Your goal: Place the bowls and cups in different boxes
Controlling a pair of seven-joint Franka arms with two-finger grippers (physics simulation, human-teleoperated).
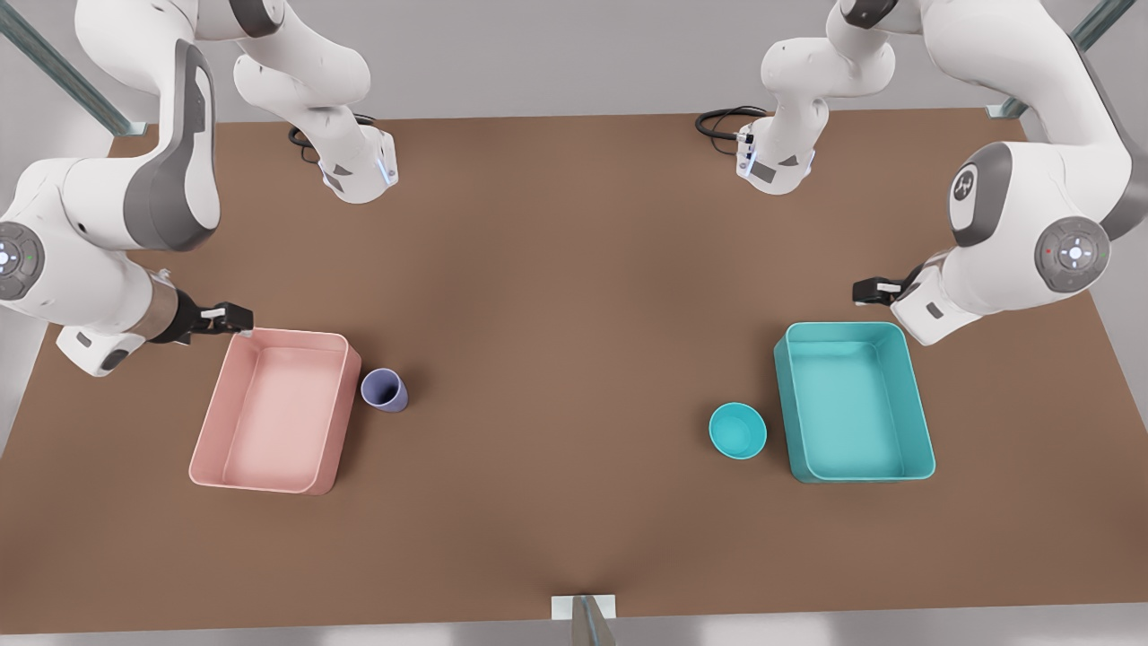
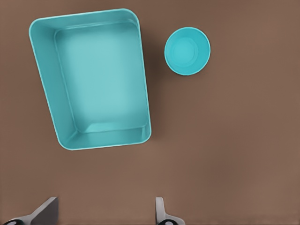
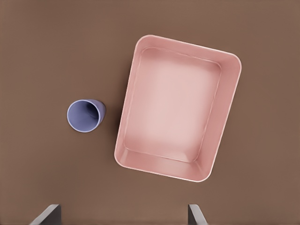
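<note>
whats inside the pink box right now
Nothing: the pink box shows only its bare floor, fully visible. The lavender cup stands upright outside it on the table, beside one long wall.

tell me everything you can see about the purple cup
The cup is a small lavender tumbler with no handle, plain and smooth like plastic, slightly tapered. It stands upright and empty on the brown table, close beside the pink box, on the side towards the table's middle. No gripper touches it.
</note>
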